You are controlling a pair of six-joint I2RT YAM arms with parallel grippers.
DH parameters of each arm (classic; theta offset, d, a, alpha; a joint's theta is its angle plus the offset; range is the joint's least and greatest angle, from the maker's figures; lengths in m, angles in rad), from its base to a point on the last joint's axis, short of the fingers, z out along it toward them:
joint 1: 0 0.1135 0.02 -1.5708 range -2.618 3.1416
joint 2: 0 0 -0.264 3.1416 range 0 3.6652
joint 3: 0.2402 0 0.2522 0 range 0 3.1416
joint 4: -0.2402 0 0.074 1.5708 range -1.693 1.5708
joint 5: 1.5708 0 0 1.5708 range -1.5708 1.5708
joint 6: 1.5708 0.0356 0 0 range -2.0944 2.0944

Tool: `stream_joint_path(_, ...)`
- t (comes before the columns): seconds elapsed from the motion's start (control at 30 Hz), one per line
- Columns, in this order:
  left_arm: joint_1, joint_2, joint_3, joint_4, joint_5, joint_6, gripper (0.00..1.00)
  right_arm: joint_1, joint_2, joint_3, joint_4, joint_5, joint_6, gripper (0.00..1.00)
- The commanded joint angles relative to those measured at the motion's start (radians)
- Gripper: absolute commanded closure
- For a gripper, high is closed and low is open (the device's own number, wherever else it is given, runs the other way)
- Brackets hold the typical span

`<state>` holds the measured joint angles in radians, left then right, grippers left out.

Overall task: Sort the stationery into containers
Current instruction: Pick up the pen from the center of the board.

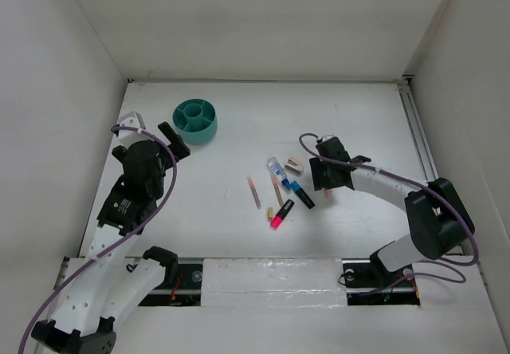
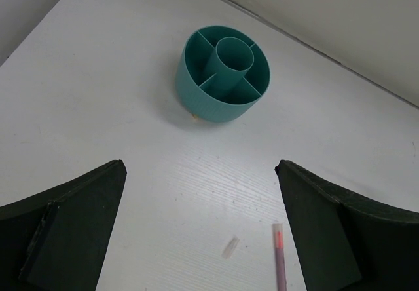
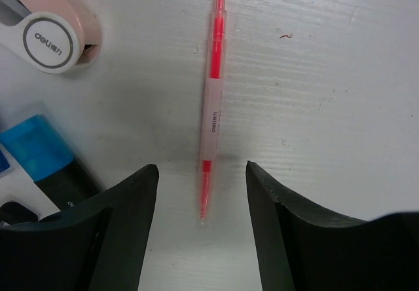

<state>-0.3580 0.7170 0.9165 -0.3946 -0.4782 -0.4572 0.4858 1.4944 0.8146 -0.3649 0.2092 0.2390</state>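
The round teal tub point(image 1: 195, 120) point(image 2: 222, 75) with inner dividers stands at the back left, and nothing shows inside it. My left gripper point(image 1: 171, 139) point(image 2: 200, 166) hangs wide open just short of it, holding nothing. A loose cluster in mid-table holds a clear-blue tube point(image 1: 276, 168), a pink-and-white stapler point(image 1: 295, 165) point(image 3: 52, 22), a blue-black marker point(image 1: 301, 194) point(image 3: 39, 153), a pink highlighter point(image 1: 281, 214) and a salmon pen point(image 1: 253, 192) point(image 2: 280, 258). My right gripper point(image 1: 327, 182) point(image 3: 201, 179) is low over a thin red-pink pen point(image 3: 213, 101). Its open fingers flank the pen's near end without touching it.
A tiny tan piece point(image 1: 270, 212) lies beside the highlighter. A small clear scrap point(image 2: 230, 246) lies on the table between the left fingers. White walls close in the table on three sides, and a metal rail point(image 1: 418, 139) runs along the right edge.
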Motion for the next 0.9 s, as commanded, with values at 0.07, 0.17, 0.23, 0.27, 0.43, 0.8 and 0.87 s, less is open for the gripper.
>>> stream_joint_path(0.07,0.001,-0.028,0.018,0.017,0.010,0.002,0.00,-0.007,0.026,0.023,-0.019,-0.051,0.007,0.38)
stream_joint_path(0.17,0.001,-0.040,0.018,0.017,0.010,0.002,0.00,-0.026,0.064,0.066,-0.057,-0.060,-0.004,0.38)
stream_joint_path(0.23,0.001,-0.050,0.018,0.017,0.010,0.002,0.00,-0.036,0.073,0.089,-0.057,-0.073,-0.018,0.39)
stream_joint_path(0.27,0.001,-0.050,0.018,0.017,0.010,0.002,0.00,-0.036,0.088,0.089,-0.069,-0.073,-0.029,0.41)
stream_joint_path(0.43,0.001,-0.059,0.018,0.017,0.021,0.002,0.00,-0.046,0.113,0.115,-0.078,-0.073,-0.029,0.44)
stream_joint_path(0.8,0.001,-0.068,0.018,0.017,0.010,0.011,0.00,-0.055,0.152,0.147,-0.123,-0.091,-0.038,1.00)
stream_joint_path(0.87,0.001,-0.068,0.018,0.017,0.010,0.011,0.00,-0.055,0.152,0.158,-0.123,-0.091,-0.050,1.00)
